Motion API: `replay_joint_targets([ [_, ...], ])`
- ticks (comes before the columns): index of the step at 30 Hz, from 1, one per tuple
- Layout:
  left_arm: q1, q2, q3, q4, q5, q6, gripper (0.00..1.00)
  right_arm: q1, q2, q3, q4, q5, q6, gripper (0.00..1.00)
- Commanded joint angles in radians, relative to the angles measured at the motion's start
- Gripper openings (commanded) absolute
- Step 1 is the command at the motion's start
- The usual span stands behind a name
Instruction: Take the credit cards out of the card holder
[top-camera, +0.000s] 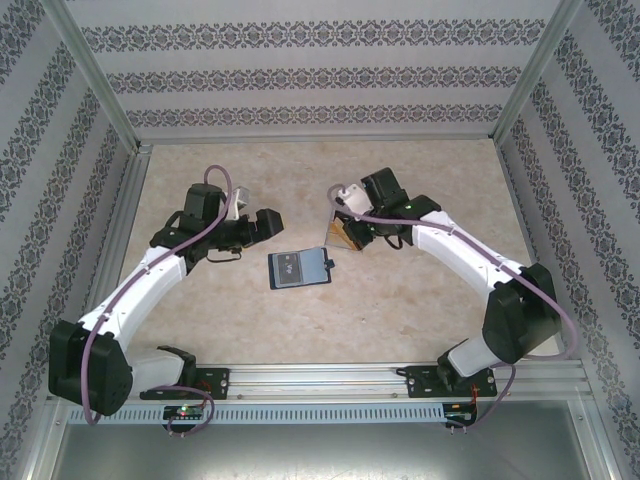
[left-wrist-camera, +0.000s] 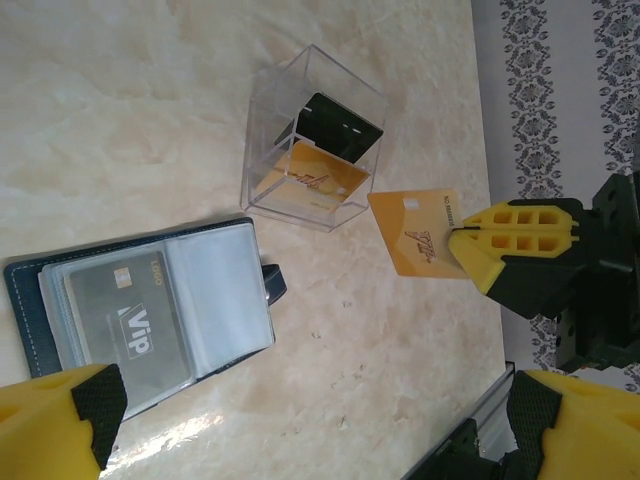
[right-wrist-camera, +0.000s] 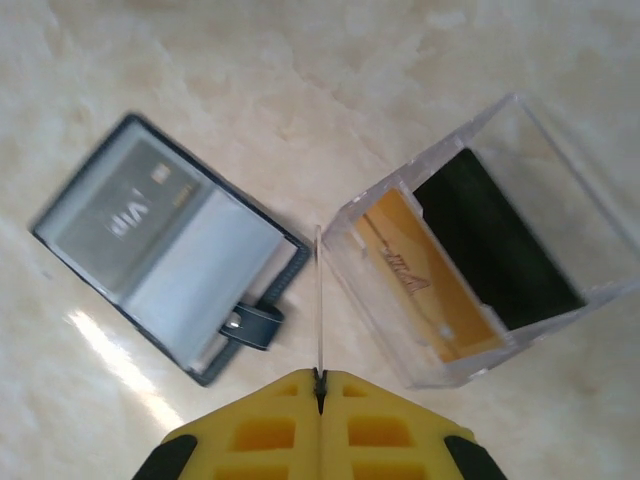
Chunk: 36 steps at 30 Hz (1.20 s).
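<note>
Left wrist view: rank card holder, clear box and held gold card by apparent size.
1. card holder, lying open, looks largest.
2. clear box.
3. gold card, pinched in the right gripper, looks smallest. It is held, so its distance from the camera may differ.

Card holder (left-wrist-camera: 20, 300): lies open on the counter (left-wrist-camera: 120, 120), clear sleeves up, closing tab toward the box.
Grey VIP card (left-wrist-camera: 125, 322): inside the top sleeve.
Clear box (left-wrist-camera: 265, 130): near the holder, holding an orange card (left-wrist-camera: 310, 180) and a black card (left-wrist-camera: 340, 125).
Gold credit card (left-wrist-camera: 412, 232): pinched at one edge by the right hand (left-wrist-camera: 470, 243), just beside the box.
Left hand (left-wrist-camera: 315, 415): fingers spread wide at the lower corners.
</note>
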Motion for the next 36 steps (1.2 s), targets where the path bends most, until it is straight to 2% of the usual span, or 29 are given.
replay_joint_targets([
  [1,0.008,-0.028,-0.019,-0.006,-0.017,0.021,0.99,0.045,0.018,0.043,-0.033,0.171,-0.302,0.0],
  [7,0.008,-0.038,-0.032,-0.002,-0.013,0.029,1.0,0.093,0.072,0.065,-0.007,0.273,-0.534,0.0],
  [14,0.009,-0.051,-0.059,0.012,-0.01,0.007,1.0,0.08,0.161,0.119,-0.001,0.26,-0.621,0.0],
  [25,0.009,-0.07,-0.065,-0.012,-0.029,0.01,1.0,0.046,0.246,0.142,0.027,0.199,-0.592,0.0],
  [36,0.008,-0.072,-0.074,-0.015,-0.031,0.01,0.99,0.027,0.26,0.103,0.025,0.163,-0.588,0.0],
])
